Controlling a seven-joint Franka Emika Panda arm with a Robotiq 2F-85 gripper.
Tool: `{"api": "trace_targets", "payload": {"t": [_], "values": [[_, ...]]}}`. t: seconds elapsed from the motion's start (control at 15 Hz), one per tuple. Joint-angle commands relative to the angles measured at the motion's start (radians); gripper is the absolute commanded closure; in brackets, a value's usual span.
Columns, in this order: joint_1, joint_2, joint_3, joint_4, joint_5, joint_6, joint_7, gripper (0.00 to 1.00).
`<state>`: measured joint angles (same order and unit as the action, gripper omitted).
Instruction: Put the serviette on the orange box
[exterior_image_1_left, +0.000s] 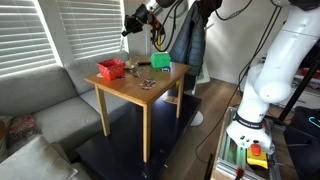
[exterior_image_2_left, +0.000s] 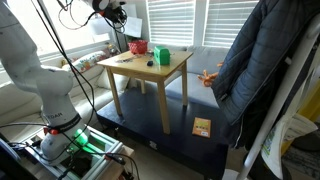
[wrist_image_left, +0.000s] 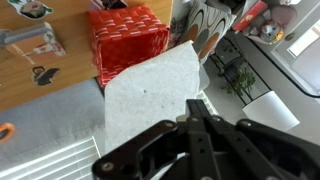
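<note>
Item: small red-orange woven box (wrist_image_left: 128, 40). It stands on the light wooden table (wrist_image_left: 60, 85) near one corner, shown in both exterior views (exterior_image_1_left: 110, 69) (exterior_image_2_left: 137, 47). Nothing rests on its top.

Item: thin white paper serviette (wrist_image_left: 150, 95). It is off the table. In the wrist view it hangs as a limp, slightly tilted sheet. Its upper edge overlaps the box's near corner in the picture, but whether sheet and box touch cannot be told. The exterior views are too small to show it.

Item: black Robotiq gripper (wrist_image_left: 196, 104). The fingers are drawn together, pinching the serviette at its edge. In both exterior views the gripper (exterior_image_1_left: 133, 25) (exterior_image_2_left: 118, 15) hangs well above the tabletop, near the box's end of the table.

Other items: a bright green box (exterior_image_1_left: 161, 62) (exterior_image_2_left: 160, 56) stands on the same table, apart from the red-orange one. Small dark objects (wrist_image_left: 42, 73) lie on the tabletop between them; they are too small to identify. A dark jacket (exterior_image_1_left: 188, 40) hangs beside the table.
</note>
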<state>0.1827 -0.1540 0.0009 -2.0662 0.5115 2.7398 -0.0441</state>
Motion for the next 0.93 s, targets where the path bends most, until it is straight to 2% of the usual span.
{"api": "trace_targets", "payload": {"t": [0.0,0.27,0.6,0.87], "values": [[0.042,0.133,-0.01,0.139,0.14,0.039,-0.104,1.0],[0.047,0.255,0.008,0.252,0.266,0.093,-0.22,1.0],[0.023,0.384,0.046,0.377,0.472,0.096,-0.363,1.0],[0.012,0.441,0.048,0.407,0.529,0.071,-0.399,1.0]]}}
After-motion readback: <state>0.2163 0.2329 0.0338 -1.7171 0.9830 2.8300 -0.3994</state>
